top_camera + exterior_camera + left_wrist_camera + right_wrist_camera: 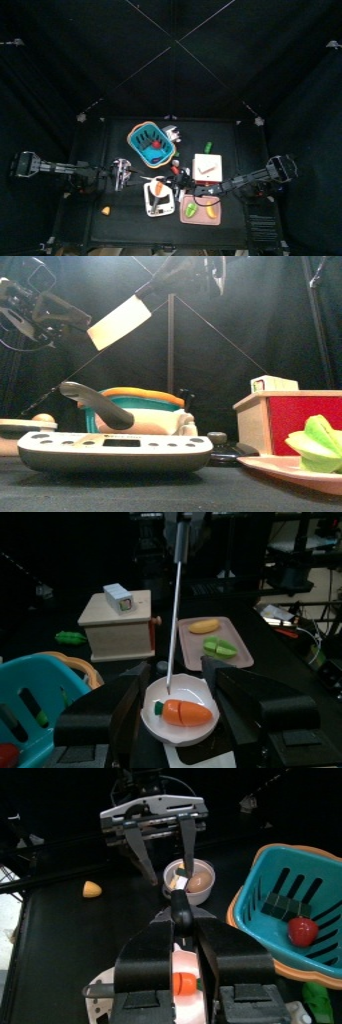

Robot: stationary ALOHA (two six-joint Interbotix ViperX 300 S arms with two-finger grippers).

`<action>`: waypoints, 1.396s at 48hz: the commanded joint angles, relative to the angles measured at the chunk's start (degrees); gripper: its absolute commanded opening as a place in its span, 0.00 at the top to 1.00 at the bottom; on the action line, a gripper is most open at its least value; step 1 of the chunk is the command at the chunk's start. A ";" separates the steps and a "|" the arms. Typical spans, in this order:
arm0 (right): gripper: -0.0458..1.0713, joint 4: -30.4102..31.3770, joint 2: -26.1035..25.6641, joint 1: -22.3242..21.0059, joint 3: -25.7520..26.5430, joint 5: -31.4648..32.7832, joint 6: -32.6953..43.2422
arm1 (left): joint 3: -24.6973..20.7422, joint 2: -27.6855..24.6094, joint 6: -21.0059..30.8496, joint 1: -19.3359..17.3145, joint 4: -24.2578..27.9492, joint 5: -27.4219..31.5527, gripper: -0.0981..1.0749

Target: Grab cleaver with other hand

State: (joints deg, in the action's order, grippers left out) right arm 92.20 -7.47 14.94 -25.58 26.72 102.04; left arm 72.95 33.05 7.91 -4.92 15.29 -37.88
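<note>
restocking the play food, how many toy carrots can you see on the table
1. The carrot lies in the white bowl, ahead of and lower than the open left gripper. Others could be hidden inside the teal basket, whose inside is not fully visible.

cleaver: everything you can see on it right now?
The cleaver has a broad, pale cream, rectangular blade that looks like toy plastic or wood. It is held aloft and tilted, clear of the table. From the left wrist view it shows edge-on as a thin line. The right gripper is shut on its handle end. The left gripper is open and not touching it.
</note>
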 commanded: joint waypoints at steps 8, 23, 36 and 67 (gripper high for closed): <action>0.62 0.88 -0.97 0.18 1.67 -0.09 0.00 | -2.90 -2.72 -0.09 -0.35 0.18 -1.41 0.22; 0.62 0.97 -1.14 0.44 1.76 0.00 -0.09 | -3.25 -3.60 -0.09 -0.70 0.18 -1.76 0.43; 0.62 0.18 -1.05 0.26 1.23 0.00 0.09 | -2.55 -3.52 0.00 -0.79 0.70 -2.37 0.57; 0.62 -2.46 -0.70 0.00 0.62 0.00 0.18 | -2.29 -2.99 0.09 -0.53 0.79 -2.37 0.61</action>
